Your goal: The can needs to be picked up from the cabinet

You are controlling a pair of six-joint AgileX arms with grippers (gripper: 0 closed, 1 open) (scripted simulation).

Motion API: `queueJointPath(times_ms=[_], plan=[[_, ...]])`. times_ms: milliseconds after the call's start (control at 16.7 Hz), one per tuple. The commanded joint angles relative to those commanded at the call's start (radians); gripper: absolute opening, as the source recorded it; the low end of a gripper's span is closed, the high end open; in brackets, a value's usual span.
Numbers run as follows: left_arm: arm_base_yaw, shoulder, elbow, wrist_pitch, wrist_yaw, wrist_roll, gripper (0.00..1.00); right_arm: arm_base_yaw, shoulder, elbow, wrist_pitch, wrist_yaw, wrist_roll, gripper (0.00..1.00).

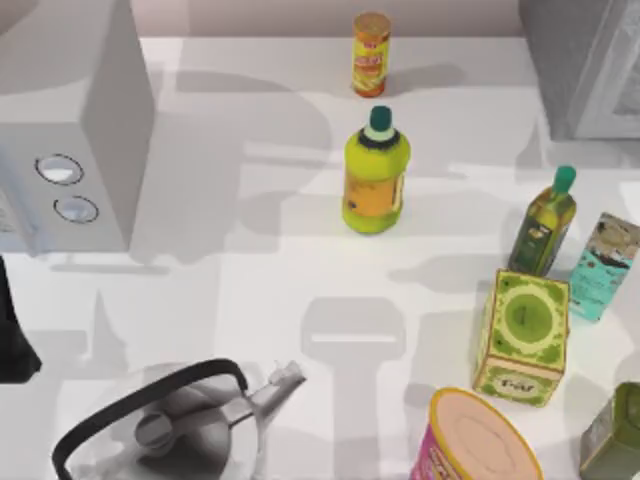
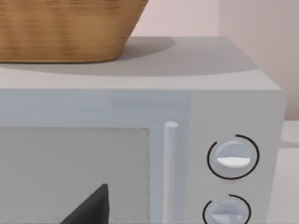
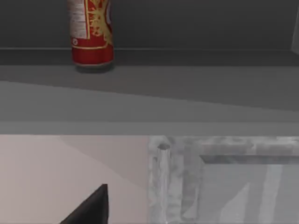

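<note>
Dark fingertip of the right gripper pokes in low and close in the right wrist view, and whether that claw is wide or narrow, I cannot tell. Beyond it, the cabinet stands open above its pale door, and a red can sits upright on the shelf, well back. Left arm faces the microwave.

I can read almost nothing here. The green square tin on the table's right side bears large letters near its lower edge that look like "TEA", though I cannot be sure. The red cylindrical can in the cabinet carries printing too small to read.
</note>
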Motion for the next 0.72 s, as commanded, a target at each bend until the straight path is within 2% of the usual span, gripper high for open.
queueJointPath(times_ms=[180,360,720], plan=[[0.000,0.000,0.000,0.000,0.000,0.000,1.00,0.022,0.162,0.223,-0.051,0.024,0.002,1.00],[0.000,0.000,0.000,0.000,0.000,0.000,1.00,0.037,0.263,0.358,-0.082,0.039,0.003,1.00],[0.000,0.000,0.000,0.000,0.000,0.000,1.00,0.042,0.294,0.398,-0.091,0.043,0.004,1.00]])
